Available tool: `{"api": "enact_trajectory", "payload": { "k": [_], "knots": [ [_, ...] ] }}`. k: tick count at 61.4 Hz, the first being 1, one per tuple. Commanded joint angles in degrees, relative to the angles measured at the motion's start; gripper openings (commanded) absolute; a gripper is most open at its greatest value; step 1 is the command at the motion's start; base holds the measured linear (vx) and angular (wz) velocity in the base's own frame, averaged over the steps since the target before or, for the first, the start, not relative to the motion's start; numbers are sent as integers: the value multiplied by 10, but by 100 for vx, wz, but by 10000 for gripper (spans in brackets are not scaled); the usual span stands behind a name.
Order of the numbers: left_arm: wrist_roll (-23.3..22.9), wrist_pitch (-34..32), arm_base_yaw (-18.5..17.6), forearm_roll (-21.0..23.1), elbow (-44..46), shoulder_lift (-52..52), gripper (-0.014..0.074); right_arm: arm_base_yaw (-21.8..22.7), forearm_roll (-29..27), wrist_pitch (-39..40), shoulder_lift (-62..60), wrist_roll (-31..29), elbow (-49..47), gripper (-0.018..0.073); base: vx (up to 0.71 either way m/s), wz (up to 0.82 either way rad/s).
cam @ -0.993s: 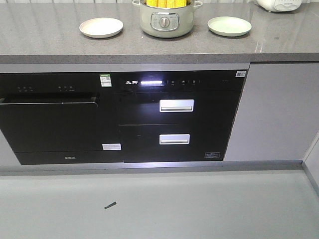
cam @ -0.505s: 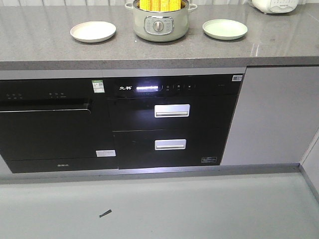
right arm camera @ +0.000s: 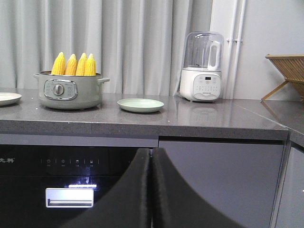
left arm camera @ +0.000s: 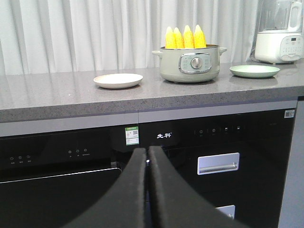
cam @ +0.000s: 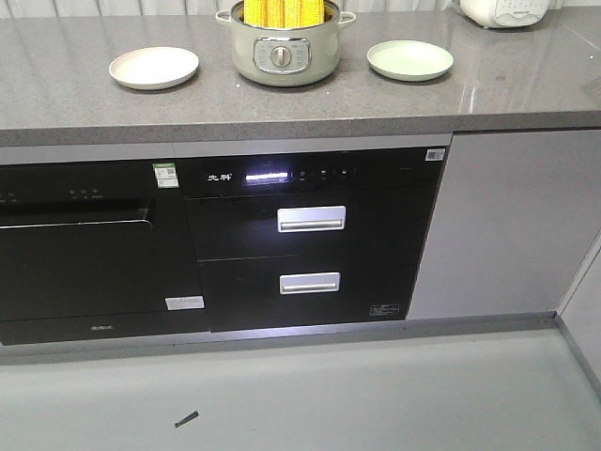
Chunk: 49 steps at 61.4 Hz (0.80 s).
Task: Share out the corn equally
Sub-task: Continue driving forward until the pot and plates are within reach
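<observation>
Several yellow corn cobs (left arm camera: 184,37) (right arm camera: 74,64) (cam: 281,11) stand upright in a pale green electric pot (cam: 280,54) (left arm camera: 190,65) (right arm camera: 69,91) on the grey countertop (cam: 310,103). A cream plate (cam: 153,68) (left arm camera: 118,80) lies left of the pot and a green plate (cam: 409,59) (left arm camera: 254,71) (right arm camera: 140,105) lies right of it. My left gripper (left arm camera: 147,151) is shut and empty, low in front of the black appliances. The right gripper (right arm camera: 151,151) is also shut and empty, below counter height. Neither gripper shows in the front view.
Black built-in appliances (cam: 310,235) with two silver drawer handles fill the cabinet front under the counter. A white blender (right arm camera: 202,66) stands at the back right, a wooden rack (right arm camera: 287,71) beyond it. A small dark scrap (cam: 187,419) lies on the grey floor.
The whole scene has slid left and down in the front view, and more of the pot and corn shows at the top; the base has shifted relative to the counter.
</observation>
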<state>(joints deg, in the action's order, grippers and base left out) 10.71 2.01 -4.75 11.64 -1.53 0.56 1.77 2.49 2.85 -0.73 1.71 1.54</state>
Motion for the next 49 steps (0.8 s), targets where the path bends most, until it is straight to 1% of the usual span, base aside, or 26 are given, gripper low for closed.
{"api": "enact_trajectory", "payload": {
  "k": [1,49],
  "knots": [
    [-6,-41,1,2,-2,10,-7,4,6,45,-2,-3,6,-4,9,-3],
    [-6,-41,1,2,-2,10,-7,4,6,45,-2,-3,6,-4,10,1]
  ]
}}
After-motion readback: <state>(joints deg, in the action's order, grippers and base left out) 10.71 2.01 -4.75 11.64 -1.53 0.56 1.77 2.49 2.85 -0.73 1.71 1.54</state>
